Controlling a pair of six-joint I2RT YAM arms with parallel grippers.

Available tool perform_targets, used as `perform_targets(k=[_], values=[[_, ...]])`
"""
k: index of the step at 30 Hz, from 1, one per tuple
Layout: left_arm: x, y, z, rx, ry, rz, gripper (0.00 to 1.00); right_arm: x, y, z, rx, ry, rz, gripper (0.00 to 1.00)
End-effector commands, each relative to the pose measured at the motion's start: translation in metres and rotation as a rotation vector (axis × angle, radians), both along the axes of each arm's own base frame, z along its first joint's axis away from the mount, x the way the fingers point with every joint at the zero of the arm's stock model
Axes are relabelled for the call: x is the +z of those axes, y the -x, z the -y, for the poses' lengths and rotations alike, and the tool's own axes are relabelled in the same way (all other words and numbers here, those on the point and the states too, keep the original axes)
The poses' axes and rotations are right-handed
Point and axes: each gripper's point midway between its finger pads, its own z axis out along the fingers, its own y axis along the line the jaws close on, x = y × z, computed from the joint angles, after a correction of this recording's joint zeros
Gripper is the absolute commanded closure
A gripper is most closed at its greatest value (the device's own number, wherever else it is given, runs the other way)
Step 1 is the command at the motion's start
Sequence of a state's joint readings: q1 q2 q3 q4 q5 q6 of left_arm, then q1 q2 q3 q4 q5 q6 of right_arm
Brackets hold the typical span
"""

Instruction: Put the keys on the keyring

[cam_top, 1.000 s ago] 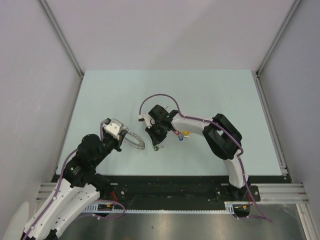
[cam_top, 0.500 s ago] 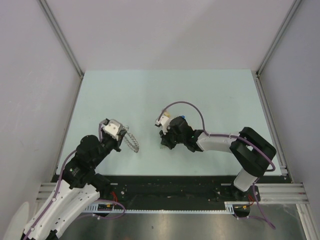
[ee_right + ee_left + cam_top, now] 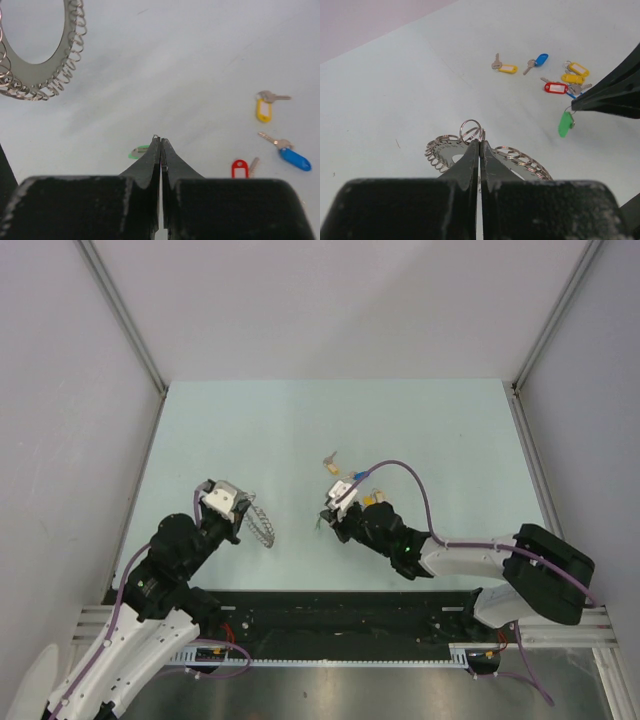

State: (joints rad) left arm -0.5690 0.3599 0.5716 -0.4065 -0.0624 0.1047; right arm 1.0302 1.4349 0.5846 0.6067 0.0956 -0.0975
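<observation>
- Left gripper [image 3: 479,146]: jaws are pressed together on the keyring [image 3: 445,150]. It is pinched at the rim just under one raised loop [image 3: 470,132] and appears lifted off the table [image 3: 395,100].
- Right gripper [image 3: 160,142]: jaws are clamped on the green-tagged key [image 3: 565,123], taken by its small split ring [image 3: 155,136]. The tag hangs below the tip, apart from the keyring.
- Left on the table beyond: yellow-tagged key [image 3: 506,68], blue-tagged key [image 3: 540,59], red-tagged key [image 3: 556,88], two further yellow-tagged keys [image 3: 572,78].
- Handling, as judged: the keys are light, tiny and slick metal, so the tag or split ring is the better hold.
- The keyring is judged thin but stiff, likely to keep its shape. It is best pinched at the rim beside the target loop.
- White insert strips [image 3: 578,68] are seen in the tags. No writing or brand can be read.
</observation>
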Motion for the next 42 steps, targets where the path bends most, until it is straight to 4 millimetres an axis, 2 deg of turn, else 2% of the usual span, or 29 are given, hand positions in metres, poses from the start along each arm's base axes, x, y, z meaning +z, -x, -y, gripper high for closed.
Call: perform_targets(k=[1, 7, 10, 11, 12, 14, 18, 23, 26, 27, 33, 34, 36, 38, 40, 41, 42], values=[[0.018, -0.004, -0.002, 0.027, 0.050, 0.057, 1.00, 0.051, -0.010, 0.020, -0.116, -0.174, 0.126, 1.00], [0.017, -0.004, -0.001, 0.024, 0.050, 0.056, 1.00, 0.037, 0.003, 0.032, -0.107, -0.134, 0.068, 1.00], [0.017, -0.005, -0.001, 0.022, 0.049, 0.057, 1.00, 0.022, 0.012, 0.040, -0.098, -0.082, 0.025, 1.00], [0.017, -0.004, 0.000, 0.021, 0.050, 0.057, 1.00, 0.026, 0.014, 0.042, -0.096, -0.087, 0.025, 1.00], [0.017, -0.005, 0.000, 0.021, 0.049, 0.056, 0.99, 0.019, 0.017, 0.046, -0.093, -0.053, 0.005, 1.00], [0.016, -0.005, 0.000, 0.018, 0.049, 0.052, 0.99, 0.022, 0.021, 0.051, -0.087, -0.045, 0.000, 1.00], [0.015, -0.005, 0.001, 0.016, 0.044, 0.046, 1.00, 0.009, 0.030, 0.062, -0.078, 0.027, -0.039, 1.00], [0.013, -0.006, 0.002, 0.011, 0.037, 0.039, 1.00, -0.009, 0.031, 0.060, -0.039, 0.074, -0.090, 1.00], [0.012, -0.007, 0.003, 0.012, 0.036, 0.036, 1.00, -0.027, 0.027, 0.053, -0.017, 0.125, -0.134, 1.00], [0.012, -0.006, 0.003, 0.008, 0.034, 0.035, 1.00, -0.040, 0.027, 0.049, -0.003, 0.151, -0.157, 1.00], [0.011, -0.007, 0.003, 0.008, 0.031, 0.032, 1.00, -0.044, 0.009, 0.018, 0.042, 0.114, -0.151, 1.00], [0.012, -0.006, 0.003, 0.010, 0.032, 0.035, 1.00, -0.052, 0.006, 0.015, 0.044, 0.124, -0.163, 1.00], [0.012, -0.006, 0.003, 0.008, 0.035, 0.035, 1.00, -0.044, -0.002, 0.003, 0.053, 0.077, -0.147, 1.00], [0.012, -0.006, 0.003, 0.010, 0.033, 0.036, 1.00, -0.051, -0.009, -0.003, 0.051, 0.067, -0.154, 1.00], [0.012, -0.006, 0.003, 0.008, 0.033, 0.036, 1.00, -0.050, -0.014, -0.009, 0.052, 0.030, -0.145, 1.00], [0.012, -0.006, 0.002, 0.010, 0.034, 0.037, 1.00, -0.057, -0.015, -0.010, 0.048, 0.036, -0.152, 1.00], [0.013, -0.005, 0.002, 0.010, 0.036, 0.040, 1.00, -0.055, -0.018, -0.013, 0.049, 0.016, -0.138, 1.00]])
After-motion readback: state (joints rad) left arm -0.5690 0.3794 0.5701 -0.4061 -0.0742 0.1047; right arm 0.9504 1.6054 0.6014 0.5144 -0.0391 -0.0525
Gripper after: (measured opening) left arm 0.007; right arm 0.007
